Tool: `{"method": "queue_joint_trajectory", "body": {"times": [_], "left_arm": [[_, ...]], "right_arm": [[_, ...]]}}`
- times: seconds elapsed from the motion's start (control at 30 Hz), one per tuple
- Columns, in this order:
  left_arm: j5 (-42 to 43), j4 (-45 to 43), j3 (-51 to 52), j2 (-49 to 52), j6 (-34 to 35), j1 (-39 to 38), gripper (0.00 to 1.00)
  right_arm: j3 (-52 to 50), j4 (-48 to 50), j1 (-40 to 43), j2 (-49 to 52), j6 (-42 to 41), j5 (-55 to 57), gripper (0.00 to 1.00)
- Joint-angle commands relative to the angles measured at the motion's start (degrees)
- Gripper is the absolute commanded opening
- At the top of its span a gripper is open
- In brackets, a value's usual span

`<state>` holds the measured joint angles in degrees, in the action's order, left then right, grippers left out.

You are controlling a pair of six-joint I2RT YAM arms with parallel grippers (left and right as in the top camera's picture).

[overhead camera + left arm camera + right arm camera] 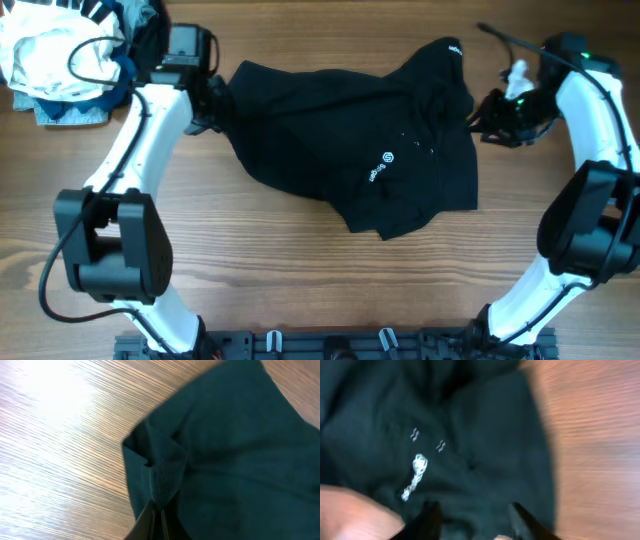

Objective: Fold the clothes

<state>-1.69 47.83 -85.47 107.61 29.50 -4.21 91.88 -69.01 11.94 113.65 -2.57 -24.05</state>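
The black shirt-like garment lies crumpled across the middle of the wooden table, its small white logo facing up. My left gripper is at the garment's left edge. In the left wrist view its fingers are shut on a ribbed fold of the dark fabric. My right gripper is at the garment's right edge. In the right wrist view its fingers are spread open over the black cloth, with the white logo showing ahead.
A pile of white and blue clothes sits at the table's far left corner, behind the left arm. Bare wood lies in front of the garment. A rail runs along the near edge.
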Motion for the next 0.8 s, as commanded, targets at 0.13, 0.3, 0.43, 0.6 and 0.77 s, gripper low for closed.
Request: {"method": "queue_joint_trajectory", "body": {"times": [0.13, 0.3, 0.43, 0.6, 0.77], "left_arm": [[-0.7, 0.0, 0.0, -0.8, 1.0, 6.7, 0.04], [-0.8, 0.0, 0.0, -0.8, 0.8, 8.9, 0.04], [-1.0, 0.0, 0.0, -0.8, 0.8, 9.3, 0.04], [-1.0, -0.1, 0.0, -0.8, 0.8, 9.3, 0.04], [-1.0, -0.1, 0.0, -0.8, 0.8, 9.3, 0.04]], "right_arm": [[-9.2, -1.0, -6.3, -1.3, 4.9, -4.3, 0.50], [-18.1, 3.4, -10.8, -3.7, 3.3, -4.7, 0.50], [-24.1, 7.6, -13.1, -6.9, 0.5, -4.6, 0.50], [-29.0, 11.5, -15.8, -10.8, -2.6, 0.2, 0.50], [-33.1, 17.3, -19.3, -11.0, -7.7, 3.8, 0.49]]}}
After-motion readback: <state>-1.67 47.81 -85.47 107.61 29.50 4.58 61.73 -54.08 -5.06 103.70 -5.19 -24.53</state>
